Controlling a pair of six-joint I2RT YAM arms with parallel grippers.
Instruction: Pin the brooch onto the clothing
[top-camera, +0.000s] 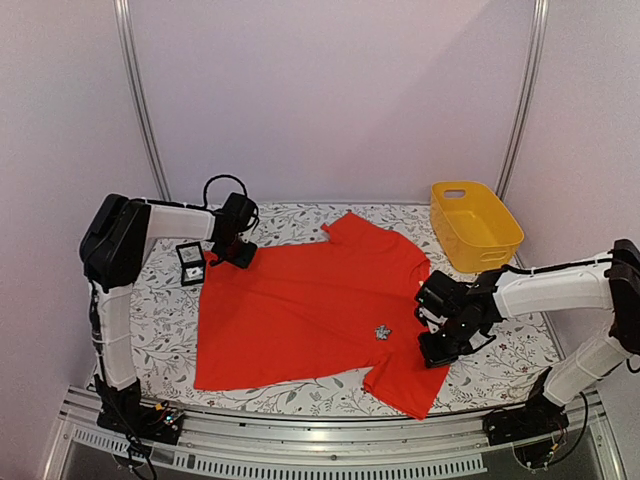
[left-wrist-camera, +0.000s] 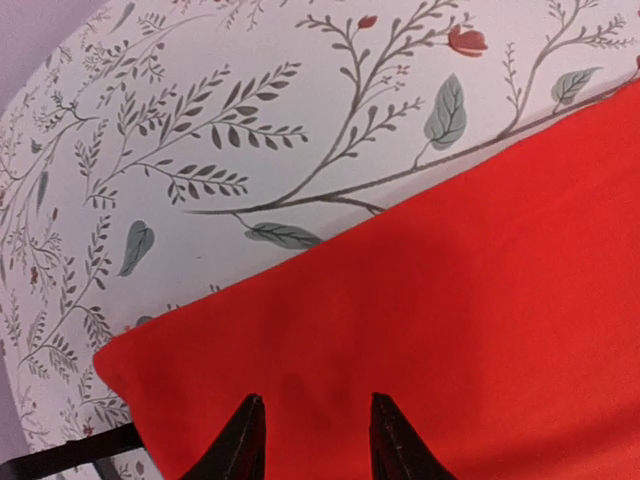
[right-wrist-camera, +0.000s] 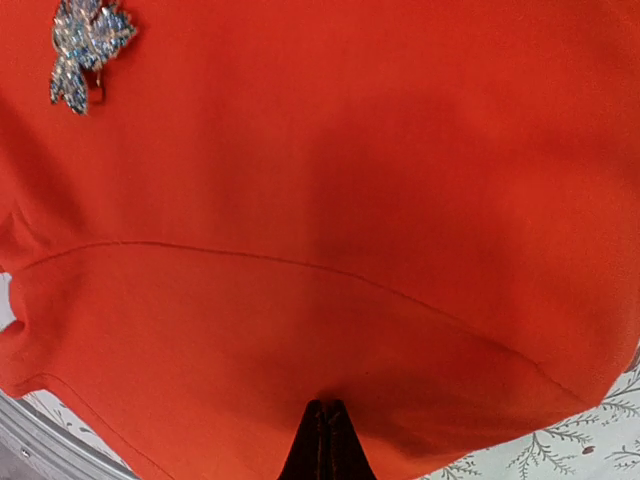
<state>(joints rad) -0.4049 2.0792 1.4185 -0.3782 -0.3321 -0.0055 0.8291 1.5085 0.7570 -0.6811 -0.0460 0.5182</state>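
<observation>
On the shirt (top-camera: 300, 300), one brooch (right-wrist-camera: 88, 48), sharp only from the right wrist.
Left gripper (left-wrist-camera: 315, 437) narrowly apart, right gripper (right-wrist-camera: 322, 445) closed; one basket (top-camera: 485, 250), overhead only.

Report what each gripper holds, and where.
Nothing visibly held. Left gripper jaws stand apart over the shirt; right gripper jaws are shut on nothing. The brooch rests on it, untouched.
</observation>
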